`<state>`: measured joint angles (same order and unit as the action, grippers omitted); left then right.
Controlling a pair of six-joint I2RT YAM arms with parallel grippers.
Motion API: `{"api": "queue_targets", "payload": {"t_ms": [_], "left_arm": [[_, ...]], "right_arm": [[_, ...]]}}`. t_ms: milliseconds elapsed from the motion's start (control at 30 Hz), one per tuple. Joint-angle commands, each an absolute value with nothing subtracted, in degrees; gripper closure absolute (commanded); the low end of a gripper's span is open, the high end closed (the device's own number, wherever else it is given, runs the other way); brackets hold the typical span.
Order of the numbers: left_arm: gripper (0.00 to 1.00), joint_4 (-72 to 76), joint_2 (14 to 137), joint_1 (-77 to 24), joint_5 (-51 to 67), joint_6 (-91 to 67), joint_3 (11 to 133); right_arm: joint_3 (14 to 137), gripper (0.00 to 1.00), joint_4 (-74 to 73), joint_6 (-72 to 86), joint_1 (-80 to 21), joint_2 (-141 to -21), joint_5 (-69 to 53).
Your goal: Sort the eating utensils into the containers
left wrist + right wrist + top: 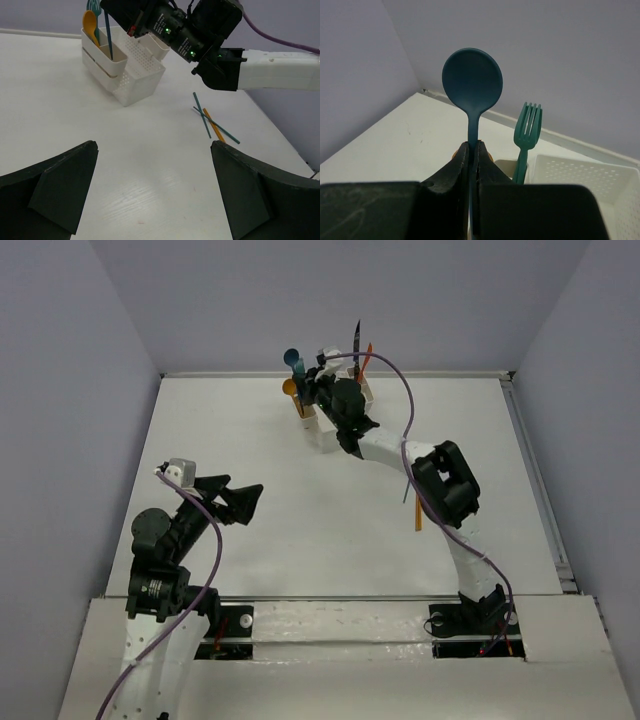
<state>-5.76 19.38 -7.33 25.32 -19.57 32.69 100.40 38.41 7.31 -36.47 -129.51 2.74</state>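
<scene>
My right gripper (474,145) (308,380) is shut on the handle of a blue spoon (472,82), held upright, bowl up, over the white caddy (135,82) at the table's far side. The spoon's handle (107,35) reaches down into the caddy's narrow left slot, next to an orange spoon (90,25). A teal fork (527,127) stands in a slot just to the right. A dark-handled knife (356,340) and an orange knife (366,355) stand upright at the caddy's right side. My left gripper (152,147) (245,502) is open and empty, low over the near-left table. No teal spoon shows.
Thin teal sticks (202,115) and an orange stick (215,127) lie crossed on the table right of centre, partly under my right forearm (440,480). The caddy's large perforated compartment (585,172) holds nothing I can see. Grey walls close the table on three sides.
</scene>
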Motion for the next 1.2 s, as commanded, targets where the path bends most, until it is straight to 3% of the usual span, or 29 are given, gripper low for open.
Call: {"api": "queue_targets", "payload": {"t_ms": [0,100,200,333,633,733,867,1067,1167], "left_arm": [[0.01,-3.0,19.8,-7.6,26.1,-18.9,32.7],[0.01,-2.9,19.8,-7.0,26.1,-18.9,32.8],[0.01,-2.8,19.8,-7.0,26.1,-18.9,32.7],[0.01,-2.9,19.7,-6.0,26.2,-19.0,32.6],[0.01,-2.8,19.1,-4.8,25.9,-18.9,32.7],[0.01,-3.1,18.5,-4.8,25.8,-18.8,32.8],[0.01,-3.1,17.3,-4.8,25.6,-18.9,32.7],[0.01,-2.8,16.9,-5.4,25.9,-18.9,32.6],[0.01,-3.0,17.0,-5.4,26.0,-18.8,32.6]], "right_arm": [[97.6,0.98,46.6,4.9,-36.9,-128.6,2.5],[93.8,0.84,48.9,5.0,-36.9,-127.2,2.6],[91.7,0.56,49.7,5.3,-36.9,-125.9,3.2],[89.5,0.49,49.6,5.6,-36.9,-122.8,2.4],[75.6,0.47,48.3,9.2,-36.9,-105.2,5.3],[69.2,0.48,36.2,10.8,-36.9,-96.1,12.1],[62.4,0.61,9.3,17.7,-36.1,-87.1,22.2],[49.0,0.68,-7.9,22.2,-22.9,-75.7,13.6],[48.9,0.73,-12.9,20.1,-20.0,-75.4,18.2]]}}
